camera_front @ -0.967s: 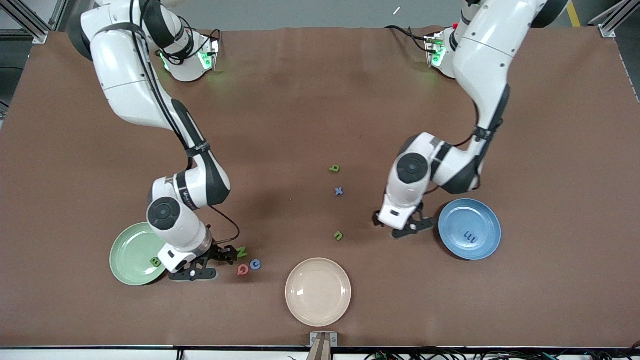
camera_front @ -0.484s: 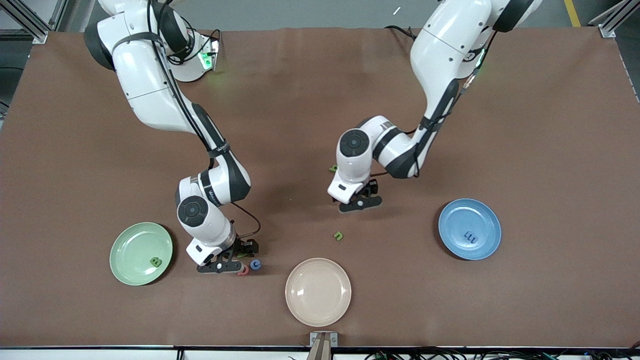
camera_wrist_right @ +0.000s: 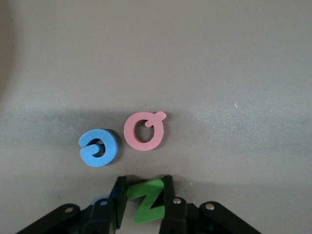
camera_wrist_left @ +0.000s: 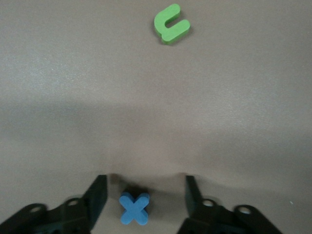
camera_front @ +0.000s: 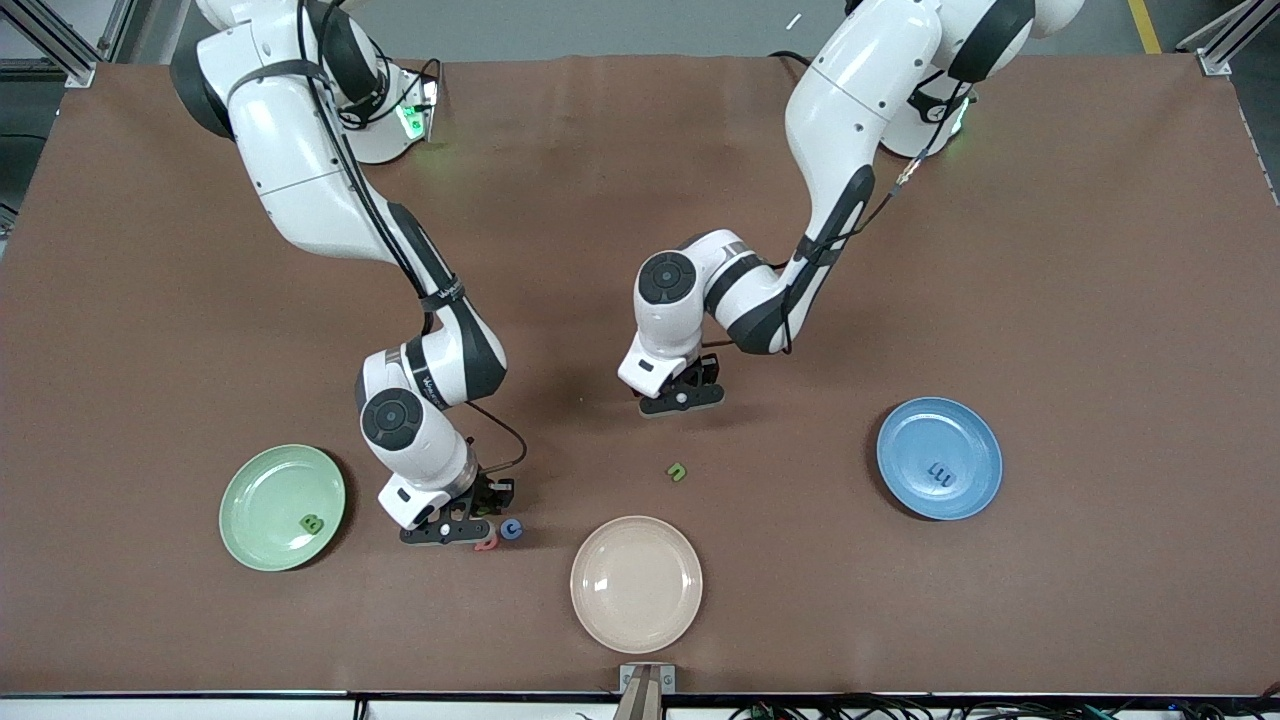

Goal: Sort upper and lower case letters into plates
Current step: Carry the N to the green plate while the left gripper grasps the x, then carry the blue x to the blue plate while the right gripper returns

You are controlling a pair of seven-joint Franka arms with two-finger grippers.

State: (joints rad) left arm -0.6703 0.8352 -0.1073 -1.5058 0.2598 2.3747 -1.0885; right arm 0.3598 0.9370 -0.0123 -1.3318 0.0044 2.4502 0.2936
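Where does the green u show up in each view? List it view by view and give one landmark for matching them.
Front view: green u lies on the table, nearer the camera than the left gripper, between it and the cream plate.
Left wrist view: green u is near the picture's upper edge.
Right wrist view: not in it.
Shared landmark: the left gripper, open and low over the table.

Brown counter (camera_front: 1100, 300). Pale green plate (camera_front: 262, 490) with green B (camera_front: 312, 523); blue plate (camera_front: 965, 440) with dark blue m (camera_front: 939, 474); cream-beige plate (camera_front: 636, 583). Green N (camera_wrist_right: 147, 199), pink Q (camera_wrist_right: 144, 130), blue G (camera_wrist_right: 99, 147). Blue x (camera_wrist_left: 134, 208), green u (camera_wrist_left: 170, 22).
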